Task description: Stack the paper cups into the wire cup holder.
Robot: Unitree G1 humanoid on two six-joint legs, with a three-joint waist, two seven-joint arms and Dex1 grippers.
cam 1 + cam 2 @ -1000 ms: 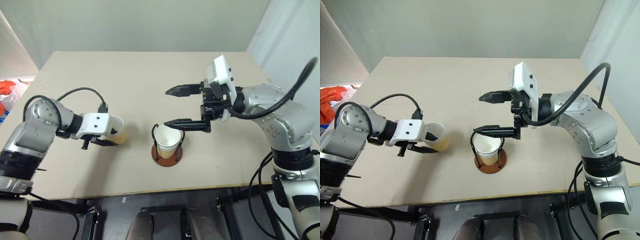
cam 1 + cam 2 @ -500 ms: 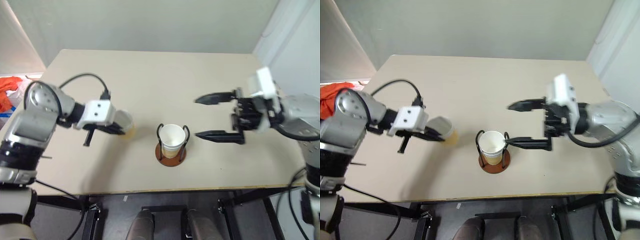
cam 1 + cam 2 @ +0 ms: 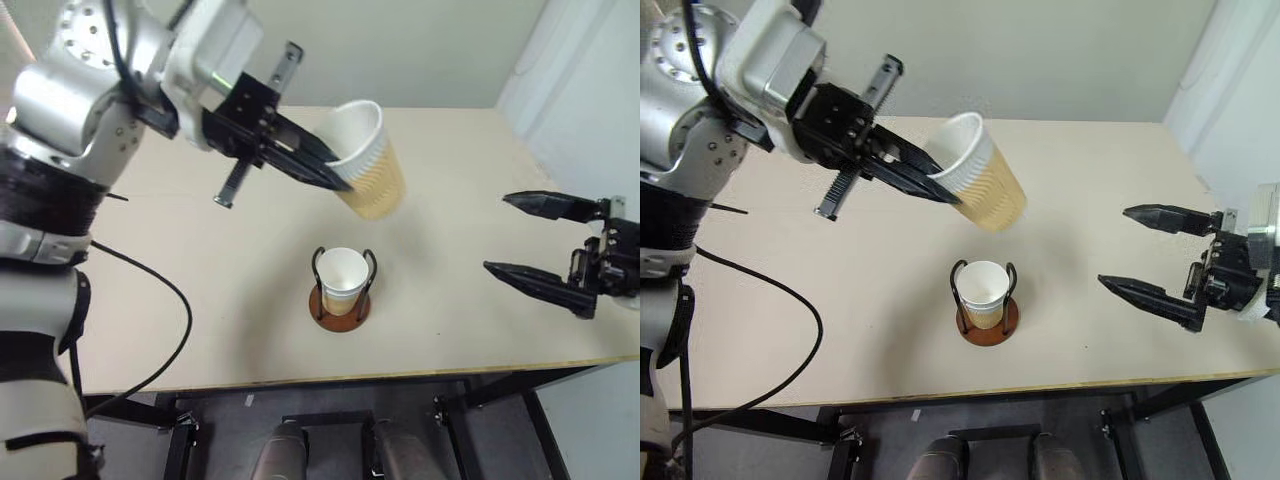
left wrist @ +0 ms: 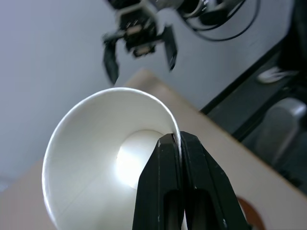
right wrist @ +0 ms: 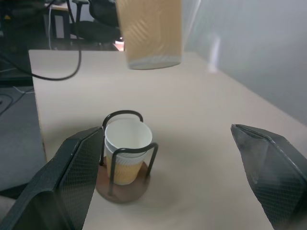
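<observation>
CHANGE: left claw [image 3: 335,178], pinching a paper cup's [image 3: 370,160] rim, lifted it off the worktop [image 3: 200,300] | right claw [image 3: 510,235] spread, withdrawn toward right edge | wire cup holder [image 3: 341,290] near front edge holds stacked cup [image 3: 341,275] | NEXT: likely lower it in.

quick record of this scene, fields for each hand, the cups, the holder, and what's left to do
left hand: shut on the rim of a paper cup, held tilted in the air above the table
right hand: open, holding nothing, off to the right of the holder
wire cup holder: upright on the table, reddish-brown base
cup in holder: seated between the wire loops
left to do: lower the held cup into the seated one
</observation>
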